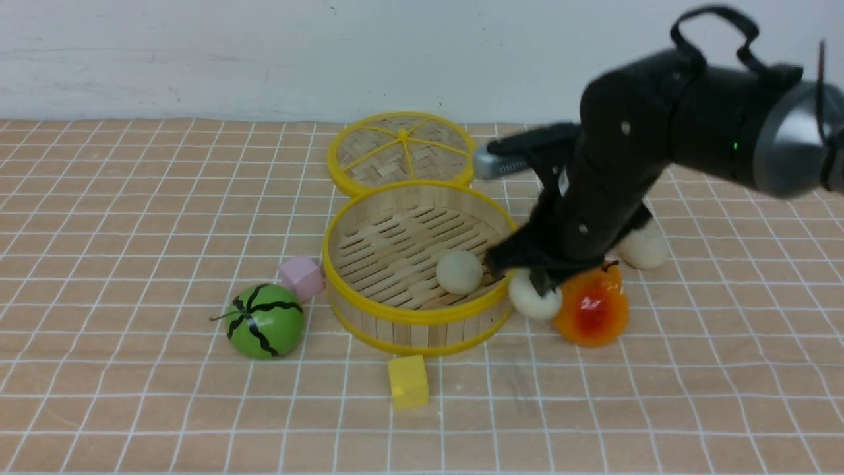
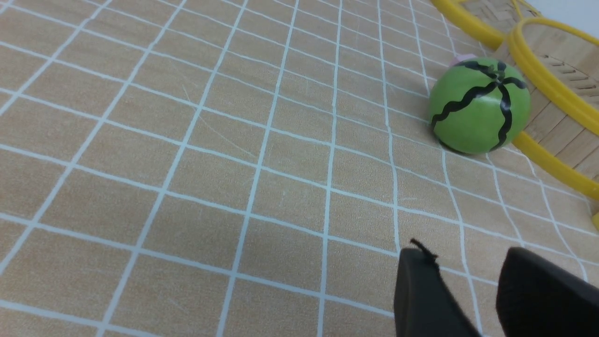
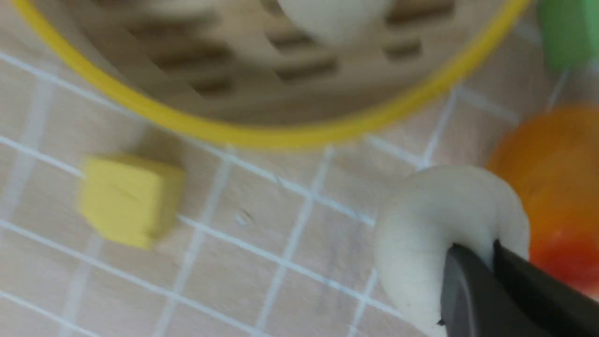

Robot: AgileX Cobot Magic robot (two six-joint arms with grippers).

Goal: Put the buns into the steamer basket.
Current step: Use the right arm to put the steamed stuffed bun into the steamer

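Observation:
The steamer basket [image 1: 369, 300] stands mid-table with one cream-white bun [image 1: 459, 271] on its slatted floor. A second bun [image 1: 533, 300] is just outside the basket's right wall, beside the orange-red pear [image 1: 592, 310]. My right gripper [image 1: 537, 285] is shut on this bun; in the right wrist view the fingers [image 3: 461, 281] pinch the soft bun [image 3: 421, 224] and dent it. A third bun [image 1: 643, 247] lies behind the right arm, partly hidden. My left gripper [image 2: 468, 281] is open and empty over bare table, out of the front view.
The woven lid [image 1: 402, 152] lies behind the basket. A green watermelon ball [image 1: 266, 321] and a pink cube [image 1: 301, 278] sit left of the basket. A yellow cube [image 1: 407, 381] lies in front of it. A wall runs along the back.

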